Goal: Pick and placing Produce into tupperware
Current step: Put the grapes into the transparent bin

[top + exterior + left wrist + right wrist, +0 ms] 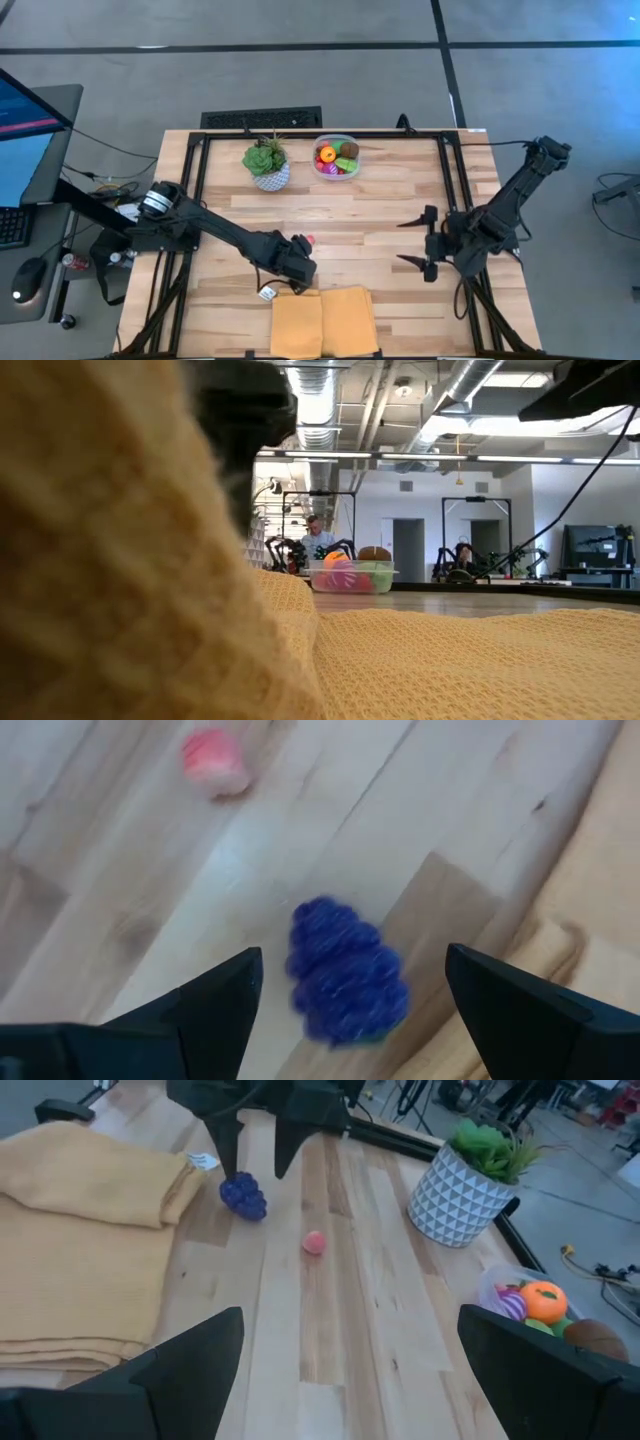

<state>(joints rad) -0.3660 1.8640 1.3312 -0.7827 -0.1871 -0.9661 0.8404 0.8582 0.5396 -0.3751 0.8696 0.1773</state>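
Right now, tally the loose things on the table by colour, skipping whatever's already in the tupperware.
Purple: 1, grape bunch
Pink: 1, small round piece
Yellow: 1, folded cloth
Green: 1, plant in white patterned pot
Total: 4

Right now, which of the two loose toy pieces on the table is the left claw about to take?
The purple grape bunch: it lies between the open left gripper, beside the yellow cloth. The pink piece lies farther off.
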